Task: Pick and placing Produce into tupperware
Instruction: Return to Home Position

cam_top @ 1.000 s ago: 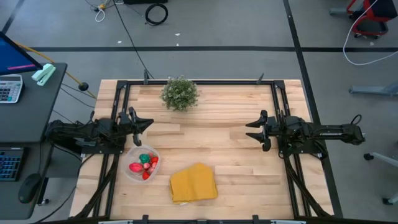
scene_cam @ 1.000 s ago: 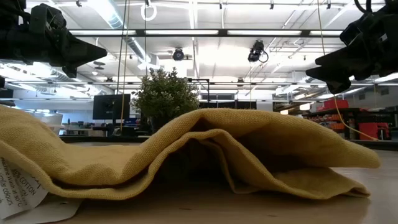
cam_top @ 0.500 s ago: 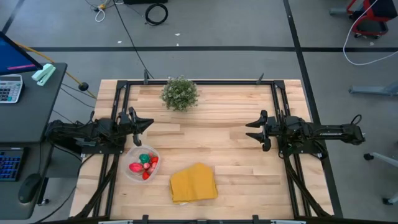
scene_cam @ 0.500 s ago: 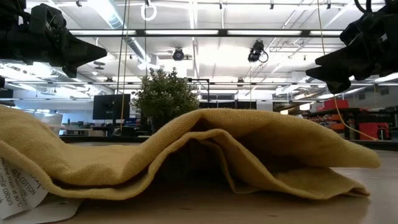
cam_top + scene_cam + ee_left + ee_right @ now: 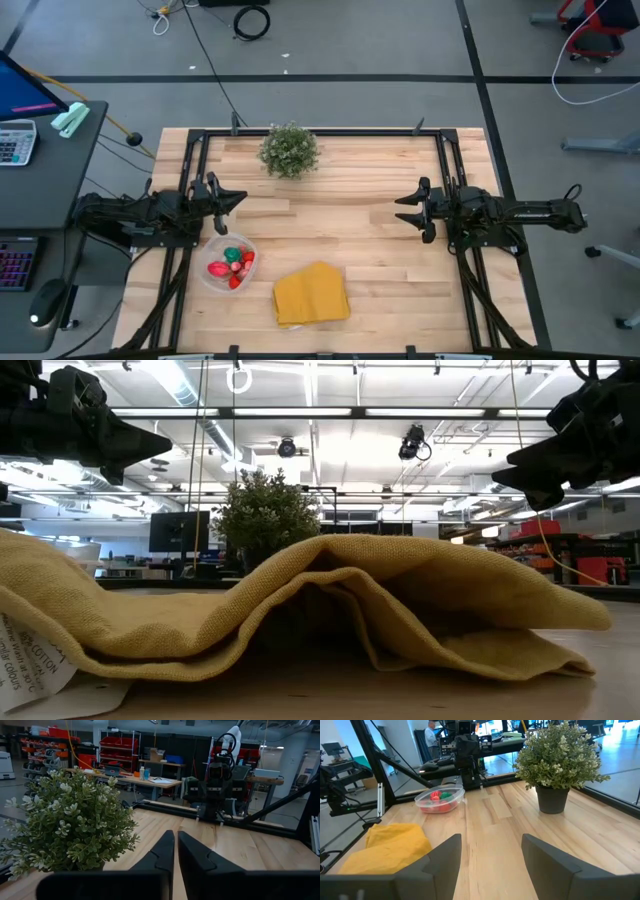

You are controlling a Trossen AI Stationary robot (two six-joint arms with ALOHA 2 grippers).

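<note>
Presently positioned over the left edge of the table [image 5: 340, 240]: left gripper [image 5: 228, 196], pointed toward the table centre and raised clear of the surface. Both fingers [image 5: 161, 856] closed against each other with only a thin slit between; nothing gripped. Opposite, over the right edge: right gripper [image 5: 404, 210], likewise raised and pointed inward. Fingers [image 5: 441, 857] partly open, nothing between them.

Seated on the table near the left front corner, just on the near side of the left gripper and not touched by it: tupperware [image 5: 228, 264]. Gathered inside it: produce [image 5: 232, 263], mostly red pieces plus one green. About six individual pieces visible.

Lying folded near the tupperware, toward the table centre, with a strip of bare wood between: yellow cloth [image 5: 311, 293]. Upright at the far edge, well apart from both grippers: potted plant [image 5: 290, 150].
</note>
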